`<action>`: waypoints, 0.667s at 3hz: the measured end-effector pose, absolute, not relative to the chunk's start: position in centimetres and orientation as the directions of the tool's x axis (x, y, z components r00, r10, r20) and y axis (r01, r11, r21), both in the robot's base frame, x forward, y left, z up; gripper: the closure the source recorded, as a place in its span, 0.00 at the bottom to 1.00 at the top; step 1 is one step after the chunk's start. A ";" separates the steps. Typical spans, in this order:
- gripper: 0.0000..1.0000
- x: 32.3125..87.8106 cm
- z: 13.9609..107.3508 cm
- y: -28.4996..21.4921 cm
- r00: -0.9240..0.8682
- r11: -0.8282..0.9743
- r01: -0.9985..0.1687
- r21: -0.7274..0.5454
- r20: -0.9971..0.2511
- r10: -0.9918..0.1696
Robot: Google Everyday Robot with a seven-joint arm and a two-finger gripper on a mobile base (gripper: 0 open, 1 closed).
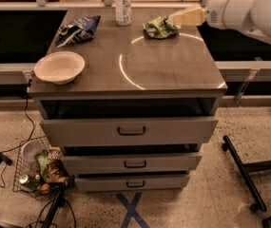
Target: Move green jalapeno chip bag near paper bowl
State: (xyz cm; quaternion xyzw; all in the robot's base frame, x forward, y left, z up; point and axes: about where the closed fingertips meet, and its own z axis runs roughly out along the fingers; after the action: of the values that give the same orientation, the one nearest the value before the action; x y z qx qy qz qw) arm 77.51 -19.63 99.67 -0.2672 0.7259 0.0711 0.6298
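The green jalapeno chip bag (159, 27) lies crumpled at the back of the grey cabinet top (163, 65), right of centre. The off-white paper bowl (59, 67) sits at the front left corner of that top, far from the bag. My gripper (181, 18) reaches in from the upper right on a white arm (249, 11). Its tan fingers point left and their tips are well above the bag's right edge.
A dark blue chip bag (78, 30) lies at the back left. A clear bottle (122, 4) stands at the back centre, just left of the green bag. The cabinet has three drawers (130, 129). A wire basket (37, 172) of items stands on the floor at lower left.
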 end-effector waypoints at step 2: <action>0.00 85.8 97.8 -16.0 -0.063 0.849 -0.492 -0.192 -0.965 -0.255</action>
State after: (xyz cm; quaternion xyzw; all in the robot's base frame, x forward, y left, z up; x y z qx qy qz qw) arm 85.78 -15.97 97.75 -0.2581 0.7229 0.0935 0.6341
